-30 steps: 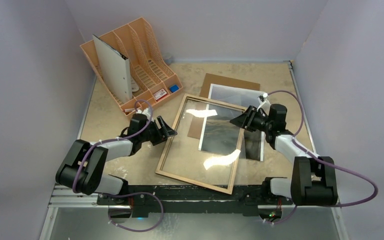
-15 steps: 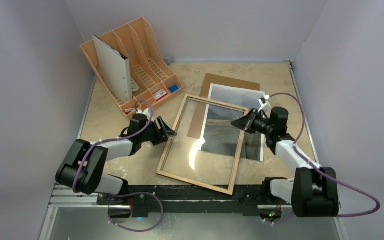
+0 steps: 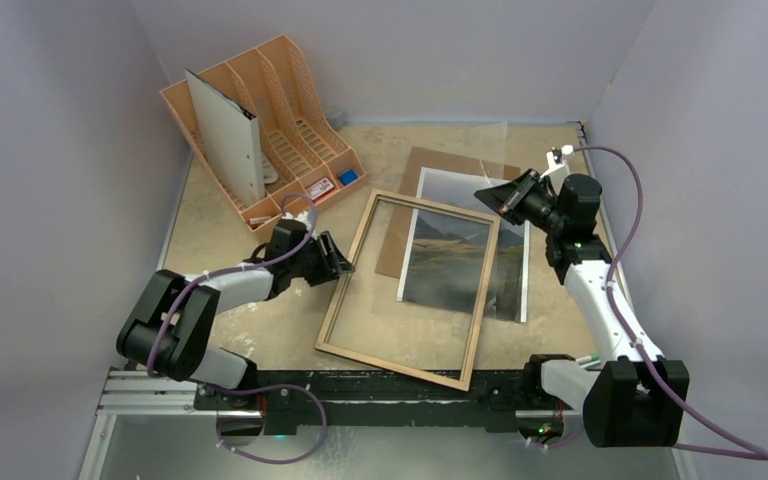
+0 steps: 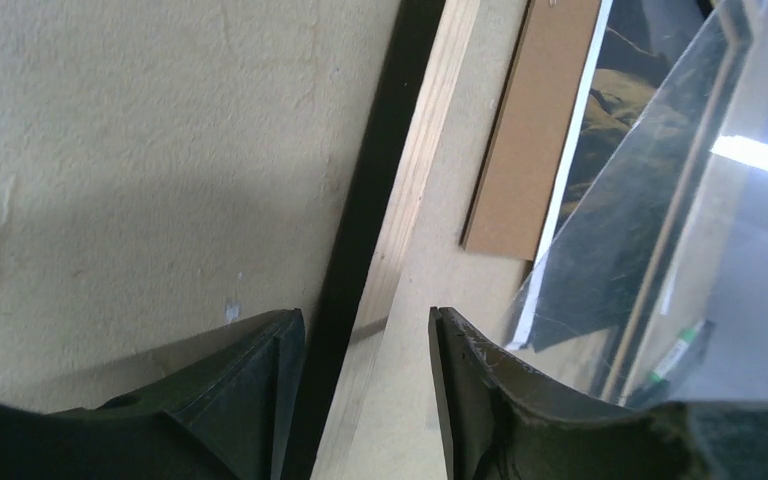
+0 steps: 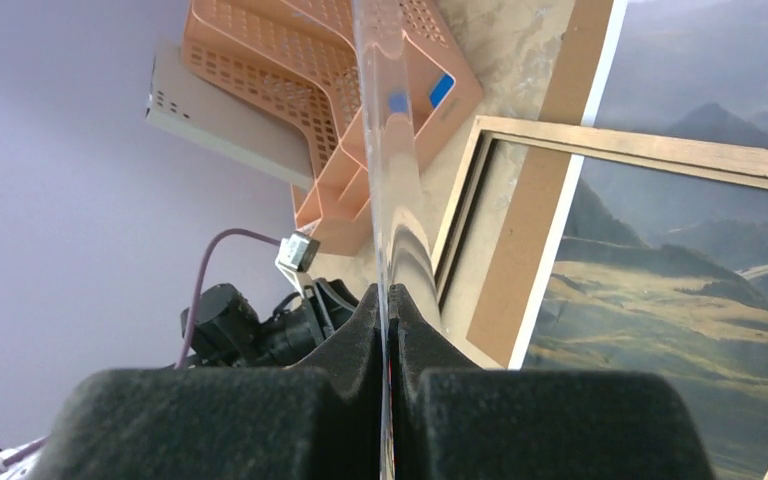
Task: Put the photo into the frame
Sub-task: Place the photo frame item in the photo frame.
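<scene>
Right fingers (image 5: 360, 335) are clenched on the edge of a clear pane (image 5: 385, 150), tilted above the table (image 3: 220, 225). Left fingers (image 4: 250, 380) are released, one on each side of the left rail of the frame (image 4: 418, 180), which lies flat by the table's near edge. Its right part covers the photo (image 3: 450, 265), which lies on a brown board (image 3: 430, 165).

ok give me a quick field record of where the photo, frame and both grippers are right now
frame: lying flat, light wood face up, no pane in it
clear pane: held up tilted, pinched at its edge
photo: face up on the brown backing board, partly under the frame
left gripper: astride the frame's left rim, grip unclear
right gripper: shut on the clear pane
</scene>
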`<state>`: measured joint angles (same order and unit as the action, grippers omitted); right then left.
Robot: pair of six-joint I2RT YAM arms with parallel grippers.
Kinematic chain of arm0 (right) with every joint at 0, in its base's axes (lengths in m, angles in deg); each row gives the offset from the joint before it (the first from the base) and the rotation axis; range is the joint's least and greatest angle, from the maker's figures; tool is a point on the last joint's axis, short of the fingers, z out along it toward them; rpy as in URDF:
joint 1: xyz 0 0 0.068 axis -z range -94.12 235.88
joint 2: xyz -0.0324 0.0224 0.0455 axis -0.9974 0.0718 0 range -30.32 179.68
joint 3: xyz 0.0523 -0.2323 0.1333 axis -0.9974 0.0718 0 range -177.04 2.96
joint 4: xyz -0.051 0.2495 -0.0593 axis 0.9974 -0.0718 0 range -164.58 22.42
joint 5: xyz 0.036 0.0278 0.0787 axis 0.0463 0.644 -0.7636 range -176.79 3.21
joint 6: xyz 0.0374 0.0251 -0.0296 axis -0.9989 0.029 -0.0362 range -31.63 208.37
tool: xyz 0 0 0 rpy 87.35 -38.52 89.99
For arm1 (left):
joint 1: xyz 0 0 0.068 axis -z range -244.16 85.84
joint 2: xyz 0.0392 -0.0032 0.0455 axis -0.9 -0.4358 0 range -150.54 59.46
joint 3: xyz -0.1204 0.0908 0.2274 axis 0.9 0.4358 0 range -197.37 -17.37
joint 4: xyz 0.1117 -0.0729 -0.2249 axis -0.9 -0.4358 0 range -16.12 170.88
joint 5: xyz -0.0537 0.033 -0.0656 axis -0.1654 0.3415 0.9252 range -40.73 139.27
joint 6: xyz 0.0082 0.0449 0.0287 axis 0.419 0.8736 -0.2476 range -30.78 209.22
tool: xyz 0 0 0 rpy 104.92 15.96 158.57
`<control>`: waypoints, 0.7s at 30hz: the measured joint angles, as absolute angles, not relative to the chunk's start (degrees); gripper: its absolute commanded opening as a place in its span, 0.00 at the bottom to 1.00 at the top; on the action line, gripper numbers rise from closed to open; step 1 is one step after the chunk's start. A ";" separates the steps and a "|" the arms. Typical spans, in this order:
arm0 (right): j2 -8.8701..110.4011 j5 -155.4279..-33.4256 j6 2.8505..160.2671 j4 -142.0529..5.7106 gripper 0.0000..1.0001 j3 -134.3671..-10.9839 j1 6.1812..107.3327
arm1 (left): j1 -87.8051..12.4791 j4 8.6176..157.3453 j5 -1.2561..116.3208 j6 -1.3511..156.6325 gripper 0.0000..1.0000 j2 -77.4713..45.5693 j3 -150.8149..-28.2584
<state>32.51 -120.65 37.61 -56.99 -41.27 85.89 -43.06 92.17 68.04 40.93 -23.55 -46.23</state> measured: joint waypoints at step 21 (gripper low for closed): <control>33.67 -121.22 31.27 -62.45 0.00 -42.76 85.89 | -31.80 75.69 48.89 46.33 0.00 -31.81 -61.70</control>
